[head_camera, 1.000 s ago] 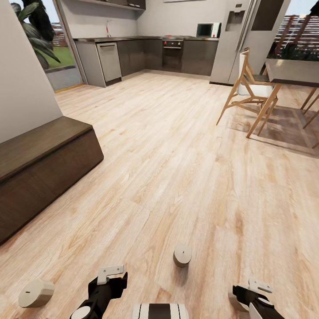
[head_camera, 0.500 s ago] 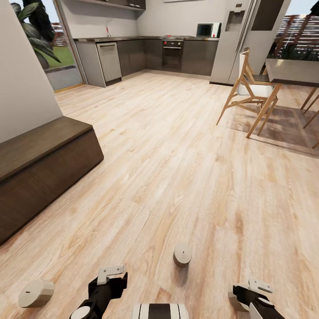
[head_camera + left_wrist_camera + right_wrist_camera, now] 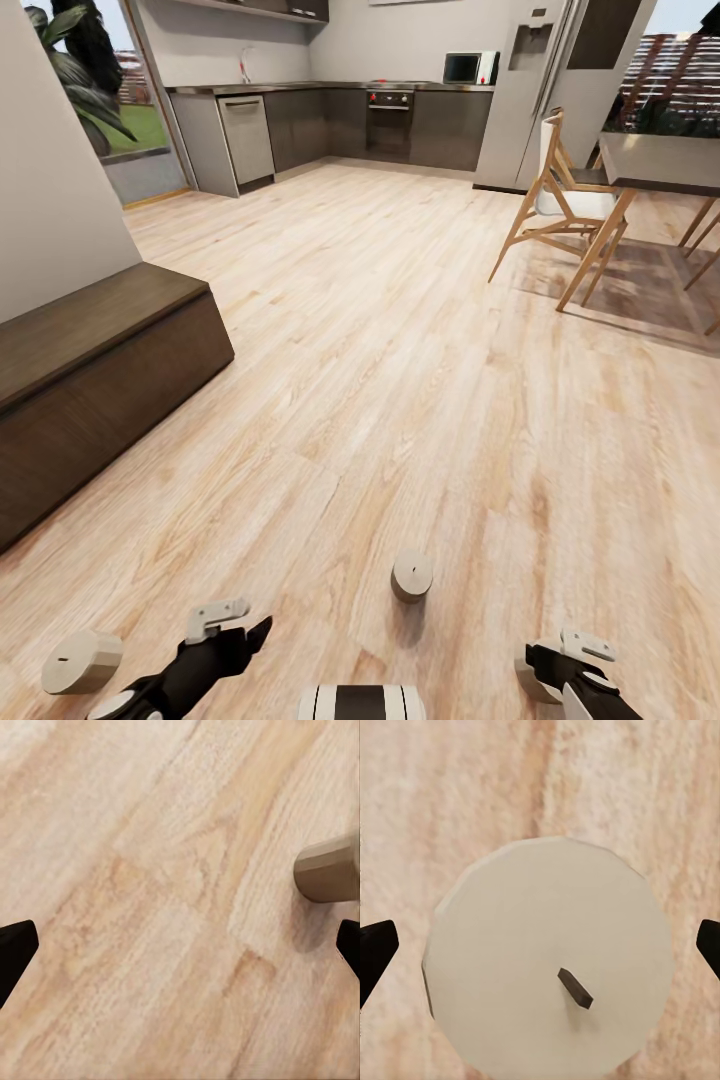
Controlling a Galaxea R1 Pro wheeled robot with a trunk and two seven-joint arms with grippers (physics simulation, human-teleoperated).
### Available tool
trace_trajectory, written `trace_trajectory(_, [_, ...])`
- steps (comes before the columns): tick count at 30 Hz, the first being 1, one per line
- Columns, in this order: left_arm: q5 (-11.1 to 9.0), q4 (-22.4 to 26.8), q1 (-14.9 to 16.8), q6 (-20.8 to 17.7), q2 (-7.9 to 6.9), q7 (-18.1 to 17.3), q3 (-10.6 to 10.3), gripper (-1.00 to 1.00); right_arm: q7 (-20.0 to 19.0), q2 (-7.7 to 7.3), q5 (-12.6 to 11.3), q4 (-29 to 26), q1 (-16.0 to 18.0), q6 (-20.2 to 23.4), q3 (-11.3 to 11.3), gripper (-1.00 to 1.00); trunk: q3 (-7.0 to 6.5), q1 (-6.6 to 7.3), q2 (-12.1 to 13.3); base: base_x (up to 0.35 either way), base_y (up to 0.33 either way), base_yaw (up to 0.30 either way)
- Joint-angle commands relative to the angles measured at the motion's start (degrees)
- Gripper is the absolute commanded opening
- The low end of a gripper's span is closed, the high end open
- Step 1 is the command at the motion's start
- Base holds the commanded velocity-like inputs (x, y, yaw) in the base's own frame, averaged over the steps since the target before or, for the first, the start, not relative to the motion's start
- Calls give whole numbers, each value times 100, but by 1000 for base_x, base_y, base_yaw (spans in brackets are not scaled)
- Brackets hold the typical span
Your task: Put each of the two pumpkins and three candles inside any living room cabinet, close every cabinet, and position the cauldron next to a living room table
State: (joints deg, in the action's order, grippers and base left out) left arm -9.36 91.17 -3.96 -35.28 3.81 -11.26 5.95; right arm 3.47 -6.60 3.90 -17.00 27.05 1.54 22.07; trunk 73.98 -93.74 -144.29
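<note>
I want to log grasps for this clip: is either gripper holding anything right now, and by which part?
Nothing is held. The right gripper is open above a candle, fingers wide of it; the left gripper is open over bare floor.

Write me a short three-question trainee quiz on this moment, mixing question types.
1. True or false: all candles in the head view lie on the wooden floor, none inside the dark-brown cabinet.
2. How many candles show in the head view?
3. Which gripper hangs directly over a candle's top? A) left gripper B) right gripper

Key
1. True.
2. Three: left candle, middle candle, right candle partly hidden by the right gripper.
3. B; the right wrist view looks straight down on the wick, jaws spread on both sides.
</note>
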Motion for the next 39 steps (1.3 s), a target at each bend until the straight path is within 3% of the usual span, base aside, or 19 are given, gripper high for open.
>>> trace_trajectory(1, [-31,6,0,-45,6,-66,36,100,5,5,41,-5,2,15,25,100,3,1,-1,0,0,0])
trace_trajectory(30, [-31,6,0,-58,6,-143,62,100,-4,-23,32,-5,2,-31,34,100,3,1,-1,28,0,0])
trace_trajectory(33, [-31,6,0,-58,8,-142,58,100,-4,-41,32,1,2,-31,34,100,70,-7,-5,0,0,0])
trace_trajectory(39, [-31,6,0,-64,10,-143,56,100,-4,-50,32,4,2,-37,34,100,70,-7,-5,0,0,0])
